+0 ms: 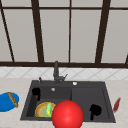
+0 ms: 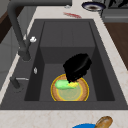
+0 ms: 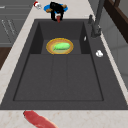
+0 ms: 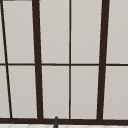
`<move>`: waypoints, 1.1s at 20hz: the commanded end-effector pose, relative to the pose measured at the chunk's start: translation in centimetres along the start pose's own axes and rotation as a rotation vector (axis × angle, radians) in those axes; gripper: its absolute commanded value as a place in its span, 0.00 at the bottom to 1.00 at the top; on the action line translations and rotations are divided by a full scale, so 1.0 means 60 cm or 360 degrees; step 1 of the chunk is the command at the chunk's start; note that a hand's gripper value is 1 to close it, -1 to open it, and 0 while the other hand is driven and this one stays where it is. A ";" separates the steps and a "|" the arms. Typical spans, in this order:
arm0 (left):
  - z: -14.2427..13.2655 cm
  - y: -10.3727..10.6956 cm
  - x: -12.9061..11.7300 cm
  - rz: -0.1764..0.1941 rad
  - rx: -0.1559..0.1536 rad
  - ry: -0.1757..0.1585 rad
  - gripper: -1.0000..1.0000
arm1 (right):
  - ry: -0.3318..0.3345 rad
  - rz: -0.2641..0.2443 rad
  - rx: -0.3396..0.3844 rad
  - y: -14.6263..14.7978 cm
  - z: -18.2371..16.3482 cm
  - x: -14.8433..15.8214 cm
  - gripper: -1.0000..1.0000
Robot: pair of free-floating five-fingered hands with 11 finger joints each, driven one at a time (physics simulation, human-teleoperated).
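Left hand [image 1: 36, 92] is noted at the left wall of the dark grey sink [image 1: 87, 96]. Its fingers appear closed on a small red object [image 1: 37, 97] hanging just beneath the palm. The round yellow-rimmed plate [image 1: 40, 108] with a green oblong item [image 1: 49, 108] lies below and to the right of this hand. Right hand [image 1: 95, 110] is seen over the sink's right section; its finger state cannot be told. Risk, as judged: the red object looks only lightly held, so a slackened pinch would drop it onto the plate or the basin floor. The right side view shows the red object [image 3: 58, 18] under the hand [image 3: 56, 9], with a blue plate [image 3: 47, 8] behind. In the left side view the hand [image 2: 76, 66], taken as the left, covers it, but its position directly above the plate [image 2: 75, 96] is clearer. The front view alone shows a large glossy red sphere [image 1: 67, 115] right of the plate.
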 end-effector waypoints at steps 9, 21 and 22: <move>0.021 0.043 0.021 -0.0007 0.0013 -0.0012 1.00 | 0.0000 0.0000 0.0000 0.000 0.000 0.000 0.50; 0.038 0.091 0.028 -0.0116 -0.0001 -0.0179 1.00 | 0.0000 0.0000 0.0000 0.000 0.000 0.000 0.50; 0.038 0.098 0.031 -0.0121 -0.0017 -0.0186 1.00 | 0.0000 0.0000 0.0000 0.000 0.000 0.000 0.50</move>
